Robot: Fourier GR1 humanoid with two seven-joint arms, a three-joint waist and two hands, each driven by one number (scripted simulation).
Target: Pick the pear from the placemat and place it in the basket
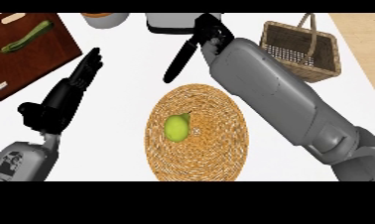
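pear (176, 127): green-yellow, stem up, lying left of centre on round woven placemat (198, 134) | basket (302, 49): up-right of placemat, handle cut off | right hand (196, 44): above placemat, fingers straight, holding nothing | left hand (67, 94): left of placemat, fingers straight, resting

Bright, even light is falling across the white table (124, 99), leaving hardly any shadows beneath the things on it. A soft sheen is showing along the grey right forearm (275, 86). Edges are looking slightly soft throughout, with no glare.
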